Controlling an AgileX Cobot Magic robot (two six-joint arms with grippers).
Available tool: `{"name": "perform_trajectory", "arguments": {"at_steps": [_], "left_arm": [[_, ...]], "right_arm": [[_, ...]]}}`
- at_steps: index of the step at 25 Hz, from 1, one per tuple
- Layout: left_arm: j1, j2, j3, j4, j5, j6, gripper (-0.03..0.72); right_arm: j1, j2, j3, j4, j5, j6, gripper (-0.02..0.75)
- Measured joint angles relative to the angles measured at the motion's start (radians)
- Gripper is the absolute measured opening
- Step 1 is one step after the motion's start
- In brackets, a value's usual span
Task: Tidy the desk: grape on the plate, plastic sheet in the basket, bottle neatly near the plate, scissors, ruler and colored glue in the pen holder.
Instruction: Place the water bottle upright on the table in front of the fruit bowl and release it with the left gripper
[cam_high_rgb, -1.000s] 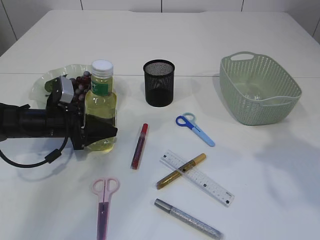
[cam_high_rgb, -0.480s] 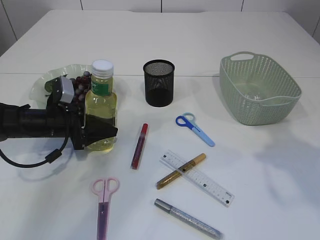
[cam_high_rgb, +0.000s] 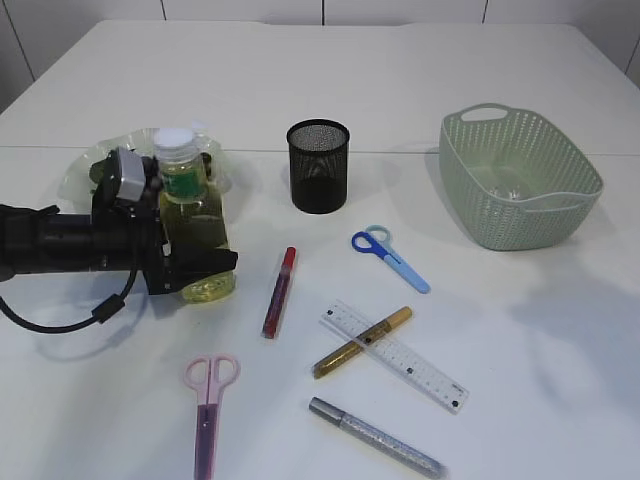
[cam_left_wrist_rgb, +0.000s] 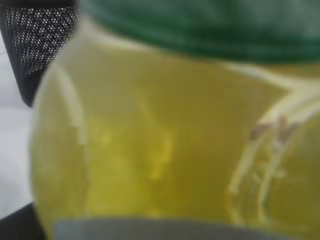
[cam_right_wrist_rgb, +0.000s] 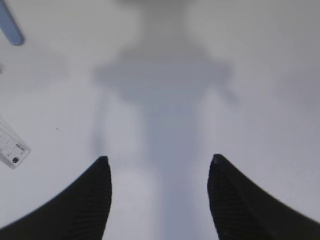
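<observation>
The bottle (cam_high_rgb: 190, 215) of yellow liquid, which was standing upright a second ago, is now tipping: its white cap is leaning to the far left, toward the plate (cam_high_rgb: 85, 160), and its base is lifting on the near side. It is sitting just right of and near to the plate, where the grapes (cam_high_rgb: 203, 160) are barely showing behind its neck. The left gripper (cam_high_rgb: 195, 270) is reaching in from the left at the bottle's lower body, with its dark fingers around it; whether it is gripping or letting go I cannot tell, since the left wrist view is filling with blurred yellow liquid and green label and showing only a bit of dark finger. I judge the tilt to be a risk: the bottle is meant to stand neatly near the plate, and it could topple onto the grapes.

The right gripper (cam_right_wrist_rgb: 157, 167) is hanging with its jaws apart and holding nothing, over bare table.

Farther out, the mesh pen holder (cam_high_rgb: 318, 165) is standing far and centre, and the green basket (cam_high_rgb: 520, 178) far right. Lying loose on the white table (cam_high_rgb: 520, 330) are a red glue pen (cam_high_rgb: 279, 291), blue scissors (cam_high_rgb: 389, 257), a clear ruler (cam_high_rgb: 393, 355) crossing a gold glue pen (cam_high_rgb: 361, 341), a silver glue pen (cam_high_rgb: 376, 437) and pink scissors (cam_high_rgb: 208, 405). Pale wall panels are closing the far side.
</observation>
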Motion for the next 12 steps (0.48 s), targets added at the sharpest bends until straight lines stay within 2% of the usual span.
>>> {"name": "perform_trajectory", "arguments": {"at_steps": [3, 12], "left_arm": [[0.0, 0.0, -0.002, -0.007, 0.019, 0.0, 0.602], [0.0, -0.023, -0.004, -0.008, 0.023, 0.0, 0.61]], "right_arm": [[0.0, 0.0, 0.0, 0.0, 0.0, 0.0, 0.477], [0.0, 0.0, 0.0, -0.002, 0.0, 0.0, 0.477]]}}
